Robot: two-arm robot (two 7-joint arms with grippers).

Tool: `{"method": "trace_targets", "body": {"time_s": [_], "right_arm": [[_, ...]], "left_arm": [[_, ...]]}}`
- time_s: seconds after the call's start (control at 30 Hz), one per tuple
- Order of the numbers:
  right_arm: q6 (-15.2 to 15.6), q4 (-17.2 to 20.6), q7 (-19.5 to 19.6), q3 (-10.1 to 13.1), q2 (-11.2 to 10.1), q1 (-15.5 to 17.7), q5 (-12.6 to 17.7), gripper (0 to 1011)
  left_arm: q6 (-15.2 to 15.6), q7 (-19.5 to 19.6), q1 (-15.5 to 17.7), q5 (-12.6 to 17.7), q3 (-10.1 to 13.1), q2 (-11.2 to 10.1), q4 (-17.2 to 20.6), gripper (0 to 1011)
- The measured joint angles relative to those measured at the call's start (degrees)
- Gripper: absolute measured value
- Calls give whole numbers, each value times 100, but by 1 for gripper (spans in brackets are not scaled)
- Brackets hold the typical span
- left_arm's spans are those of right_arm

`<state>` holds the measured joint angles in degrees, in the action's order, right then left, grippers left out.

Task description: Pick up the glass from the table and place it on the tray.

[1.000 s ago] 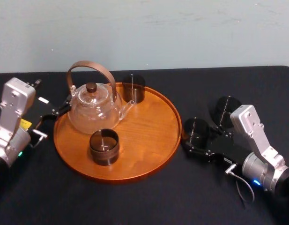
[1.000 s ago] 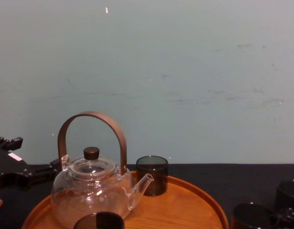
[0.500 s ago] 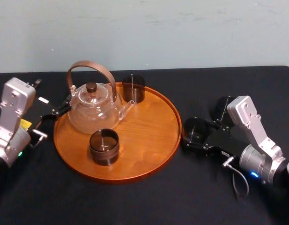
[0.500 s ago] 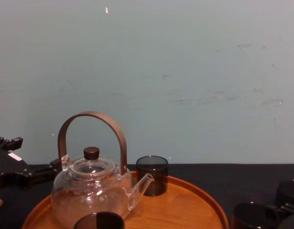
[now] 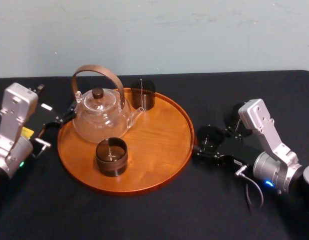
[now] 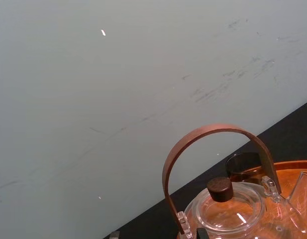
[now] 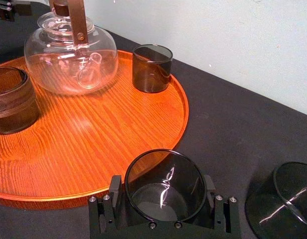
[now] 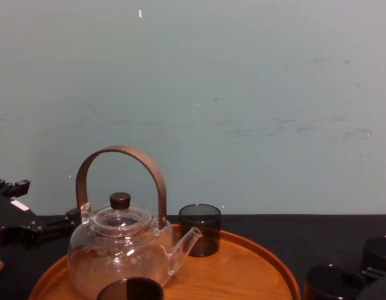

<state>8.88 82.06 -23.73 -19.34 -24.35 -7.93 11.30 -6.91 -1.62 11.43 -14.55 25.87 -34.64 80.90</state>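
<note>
Right gripper (image 7: 162,199) has slid forward: its jaws now stand wide, flanking the smoky dark glass tumbler (image 5: 210,135) on the black cloth table (image 5: 144,215), just right of the round orange wooden tray (image 5: 157,137). Ready to close. Left gripper (image 5: 58,121) parked far left.

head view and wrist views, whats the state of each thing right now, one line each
tray, flat on the table
teapot, upright on tray, lid on
back glass, upright on tray
front glass, upright on tray
near table glass, upright on table beside tray rim
far table glass, on table, untouched
right end effector, around near table glass, grip unclear
left end effector, parked left of tray
</note>
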Motion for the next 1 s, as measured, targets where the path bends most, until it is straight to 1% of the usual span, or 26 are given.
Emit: {"method": "trace_targets", "body": {"time_s": [0.37, 0.5, 0.57, 0.87, 1.0], "right_arm": [[-5, -1, 5, 10, -3, 6, -4, 1002], [-11, 0, 8, 14, -3, 10, -3, 928], [-14, 1, 9, 15, -3, 12, -3, 908], [-21, 4, 11, 20, -4, 17, -4, 909], [24, 129, -12, 23, -77, 60, 26, 908]], "left_arm": [[0, 0, 0, 0, 0, 0, 0, 1001], [0, 0, 0, 0, 0, 0, 0, 1001], [0, 0, 0, 0, 0, 0, 0, 1001], [0, 0, 0, 0, 0, 0, 0, 1001], [0, 0, 0, 0, 0, 0, 0, 1001]]}}
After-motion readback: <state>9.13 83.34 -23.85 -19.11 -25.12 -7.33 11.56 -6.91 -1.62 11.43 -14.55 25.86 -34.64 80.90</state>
